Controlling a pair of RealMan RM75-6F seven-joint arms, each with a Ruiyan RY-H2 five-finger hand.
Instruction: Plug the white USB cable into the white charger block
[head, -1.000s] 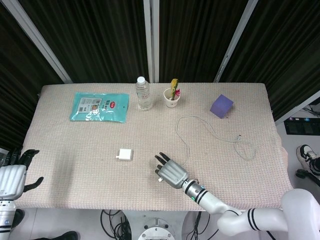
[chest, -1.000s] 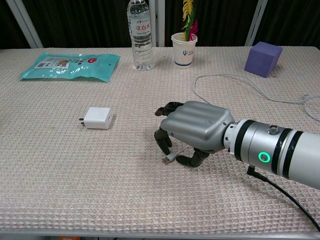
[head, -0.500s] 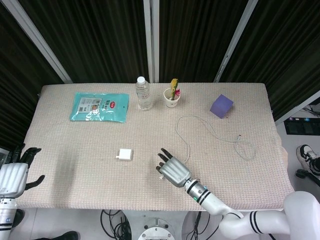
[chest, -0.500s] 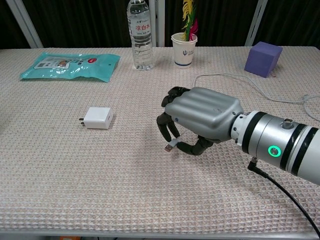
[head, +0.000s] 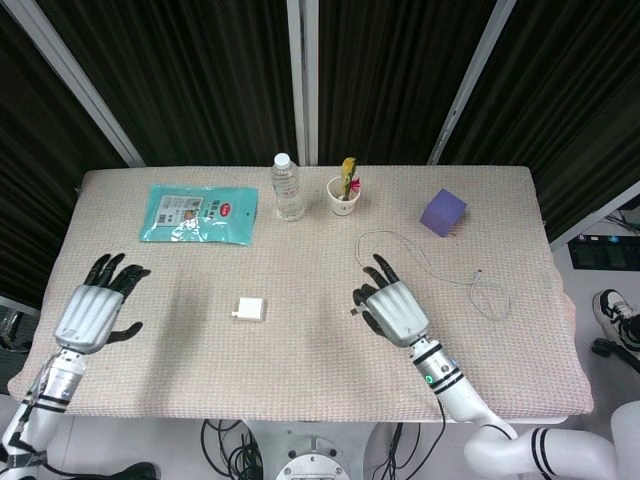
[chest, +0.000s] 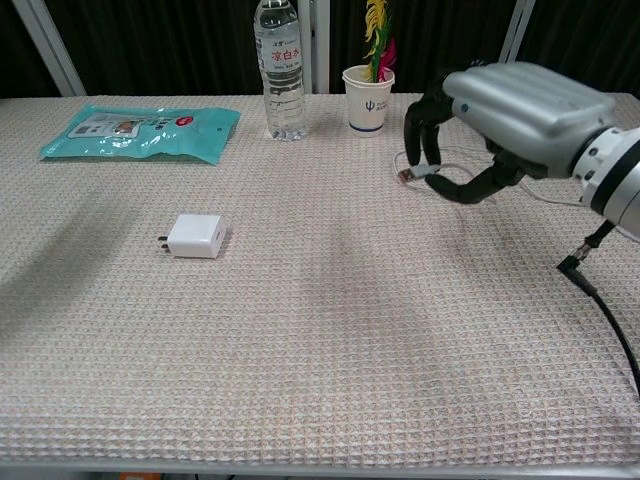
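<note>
From the head view, the right hand (head: 392, 308) hangs above the middle-right of the desk (head: 300, 350), grasping the plug end of the white USB cable (head: 425, 262), whose slack trails back in a loop toward the far right. The white charger block (head: 250, 309) lies flat on the desk well apart to that hand's left, and the left hand (head: 92, 308) hovers near the left edge, fingers spread and grasping nothing. As I judge it, the step in hand is bringing plug and block together, so the left hand should first take the block and steady it with its port facing the plug; carrying the plug slowly would keep the slack from dragging. At the back stand a water bottle (head: 287, 188), a paper cup (head: 343, 196) holding something yellow and pink, a teal packet (head: 198, 213) and a purple cube (head: 442, 212). In the chest view, the right hand (chest: 500, 110) is raised off the desk with the metal plug (chest: 405, 174) pinched at its fingertips, pointing left. The charger block (chest: 198, 236) rests with its prongs to the left; which face carries the port I cannot tell. The bottle (chest: 279, 68) looks clear, its fill level uncertain, and the cup (chest: 368, 98) holds a feathery yellow and pink sprig.
</note>
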